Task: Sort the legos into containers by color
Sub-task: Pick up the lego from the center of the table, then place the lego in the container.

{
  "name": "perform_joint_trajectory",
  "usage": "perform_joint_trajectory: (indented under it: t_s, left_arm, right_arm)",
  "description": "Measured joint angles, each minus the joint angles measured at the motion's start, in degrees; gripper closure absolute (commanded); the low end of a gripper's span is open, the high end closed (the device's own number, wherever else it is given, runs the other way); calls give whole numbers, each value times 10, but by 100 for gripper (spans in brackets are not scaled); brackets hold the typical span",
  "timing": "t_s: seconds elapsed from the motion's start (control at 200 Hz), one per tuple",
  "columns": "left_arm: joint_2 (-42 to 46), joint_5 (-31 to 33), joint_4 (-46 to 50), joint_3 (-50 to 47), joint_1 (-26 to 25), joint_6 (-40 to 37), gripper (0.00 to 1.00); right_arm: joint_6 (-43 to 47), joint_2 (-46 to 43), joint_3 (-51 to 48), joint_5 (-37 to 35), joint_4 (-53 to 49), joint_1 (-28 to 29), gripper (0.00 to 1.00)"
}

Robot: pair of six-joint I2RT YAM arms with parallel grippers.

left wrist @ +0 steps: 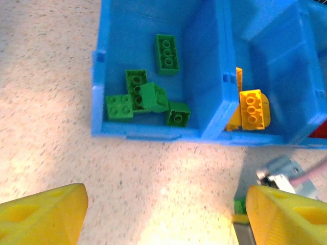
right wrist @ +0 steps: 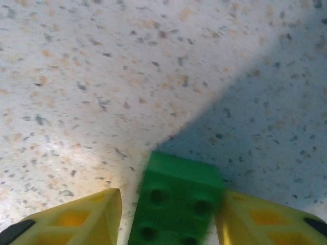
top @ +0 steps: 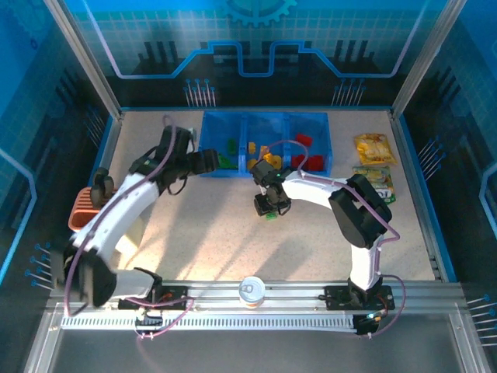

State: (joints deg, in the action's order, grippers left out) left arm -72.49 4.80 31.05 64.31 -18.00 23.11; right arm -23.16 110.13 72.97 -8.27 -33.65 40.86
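Note:
The blue tray [top: 208, 118] stands at the back with three compartments: green legos [left wrist: 141, 94] in the left one, yellow legos [left wrist: 252, 108] in the middle one, red legos [top: 309, 161] in the right one. One green lego [right wrist: 176, 204] lies on the table in front of the tray [left wrist: 153, 133]. My right gripper [right wrist: 168, 214] straddles this green lego [top: 271, 216], open; its right finger touches it and a gap shows at the left finger. My left gripper [left wrist: 163, 214] hovers open and empty over bare table before the green compartment. In the top view it [top: 205, 162] sits at the tray's front left corner.
A yellow snack packet [top: 375, 148] and a green one [top: 374, 183] lie right of the tray. An orange-and-white holder [top: 84, 208] stands at the left edge. A can [top: 251, 290] sits on the front rail. Bare table stretches between the arms.

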Motion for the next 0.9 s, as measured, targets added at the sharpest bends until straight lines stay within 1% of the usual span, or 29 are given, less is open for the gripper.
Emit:
perform_joint_trajectory:
  t_s: [0.045, 0.09, 0.2, 0.33, 0.465, 0.555, 0.615, 0.675, 0.785, 0.825, 0.84, 0.9]
  left_arm:
    - [43, 5, 2, -31, -4, 5, 18]
    - [78, 12, 7, -62, -9, 7, 18]
    - [167, 21, 37, -132, -25, 14, 18]
    - [256, 29, 70, -185, -50, 27, 17]
    - [287, 38, 92, -199, -79, 44, 17]
    - [288, 44, 97, -203, -90, 56, 17]
    - [292, 47, 103, -206, -94, 61, 17]
    - [302, 49, 107, -210, -96, 68, 17]
    - [318, 54, 113, -214, -97, 70, 17]
    - [321, 56, 115, -214, -97, 71, 17]
    - [322, 56, 116, -214, -97, 71, 17]
    - [323, 60, 118, -214, -97, 71, 17]
  right_arm:
    - [2, 3, 18, -5, -13, 6, 78]
    - [-2, 6, 42, -7, -26, 13, 80]
    - [3, 19, 130, -6, -55, 23, 79]
    - [12, 65, 292, -5, -84, 25, 75]
    - [25, 164, 508, -5, -113, 21, 74]
    - [30, 258, 665, -3, -144, 12, 74]
    - [33, 311, 737, -6, -159, 4, 73]
    - [35, 345, 767, -8, -169, -5, 73]
    - [37, 364, 752, -11, -170, -21, 71]
    - [38, 360, 745, -14, -158, -24, 67]
    - [37, 358, 742, -15, -155, -25, 62]
    - [40, 357, 737, -12, -144, -28, 32]
